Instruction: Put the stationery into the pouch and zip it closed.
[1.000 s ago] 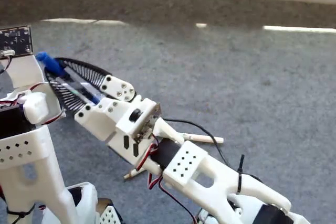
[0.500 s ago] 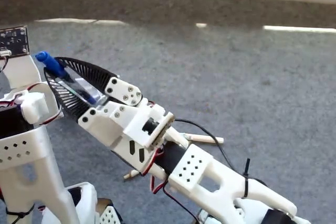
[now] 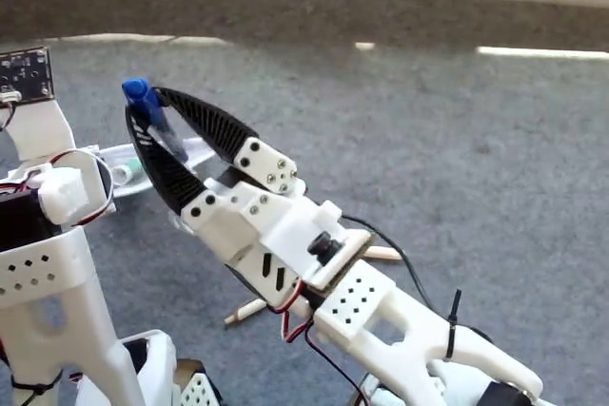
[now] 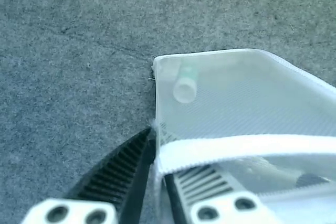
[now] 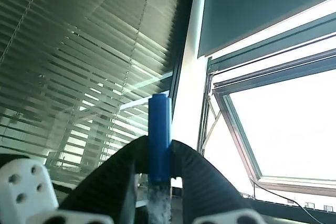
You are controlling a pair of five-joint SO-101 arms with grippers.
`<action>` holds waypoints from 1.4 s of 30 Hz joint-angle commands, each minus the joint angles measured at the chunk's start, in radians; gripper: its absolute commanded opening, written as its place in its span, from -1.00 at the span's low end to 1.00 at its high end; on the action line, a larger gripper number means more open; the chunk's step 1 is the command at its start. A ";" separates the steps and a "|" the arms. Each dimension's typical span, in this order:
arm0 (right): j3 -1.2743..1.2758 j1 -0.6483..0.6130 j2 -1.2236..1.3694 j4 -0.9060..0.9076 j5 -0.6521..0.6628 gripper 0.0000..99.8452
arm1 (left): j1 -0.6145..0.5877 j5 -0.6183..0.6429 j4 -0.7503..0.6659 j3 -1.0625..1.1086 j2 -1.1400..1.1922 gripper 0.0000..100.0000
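A blue-capped pen [image 3: 136, 93] points up and away from the table, and my right gripper [image 3: 145, 111] is shut on it. The right wrist view has the pen [image 5: 159, 129] upright between the black fingers [image 5: 118, 179], against window blinds. Below and left of it lies the translucent white pouch [image 3: 122, 161] on the grey carpet. My left gripper [image 4: 157, 156] is shut on the pouch's rim [image 4: 220, 148], holding the mouth up. A small green and white tube [image 4: 185, 85] lies inside the pouch [image 4: 247, 103].
Two wooden pencils lie on the carpet, one [image 3: 383, 254] beside the right arm and one [image 3: 245, 310] under it. The left arm's white frame [image 3: 43, 263] stands at the near left. Open carpet stretches to the right and back.
My right gripper has risen and swung right with the pen, tilting its tip upward. The pouch that it covered now shows beneath. The left arm has stayed put.
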 commanded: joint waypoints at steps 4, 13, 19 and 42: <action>0.013 0.067 -0.062 -0.016 -0.183 -0.99 | -0.008 0.008 -0.008 0.002 0.010 -0.99; -0.018 0.151 -0.185 0.257 -0.511 -0.99 | -0.008 0.008 -0.015 0.022 0.010 -0.99; -0.025 0.130 -0.097 0.209 -0.517 -0.99 | -0.008 0.006 -0.021 0.025 0.010 -0.99; -0.114 0.081 0.300 -0.131 -0.427 -0.99 | -0.008 0.006 -0.020 0.025 0.010 -0.99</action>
